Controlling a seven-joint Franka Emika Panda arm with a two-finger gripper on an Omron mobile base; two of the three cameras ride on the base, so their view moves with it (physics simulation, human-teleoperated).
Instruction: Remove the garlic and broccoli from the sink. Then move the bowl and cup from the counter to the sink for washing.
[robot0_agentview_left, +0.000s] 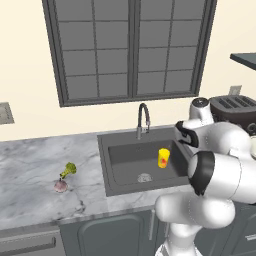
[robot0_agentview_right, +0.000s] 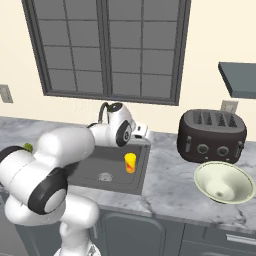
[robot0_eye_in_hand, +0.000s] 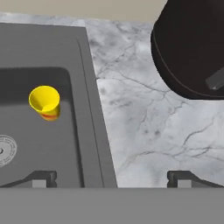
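Observation:
The yellow cup (robot0_agentview_left: 163, 158) (robot0_agentview_right: 130, 162) (robot0_eye_in_hand: 44, 102) stands upright inside the dark grey sink (robot0_agentview_left: 103, 155), right of the round drain disc (robot0_agentview_left: 144, 177). On the marble counter (robot0_agentview_left: 30, 160), left of the sink, lie the broccoli (robot0_agentview_left: 69, 169) and, just in front of it, the garlic (robot0_agentview_left: 60, 186). The pale cream-green bowl (robot0_agentview_right: 200, 176) rests on the counter at the far right, in front of the toaster. My gripper (robot0_eye_in_hand: 113, 178) hangs open and empty above the sink's right rim, to the right of the cup and apart from it.
A black toaster (robot0_agentview_right: 212, 135) (robot0_eye_in_hand: 192, 48) stands on the counter right of the sink. The dark gooseneck tap (robot0_agentview_left: 143, 117) rises behind the basin. A window fills the wall above, and a dark shelf (robot0_agentview_right: 237, 77) juts out at the upper right.

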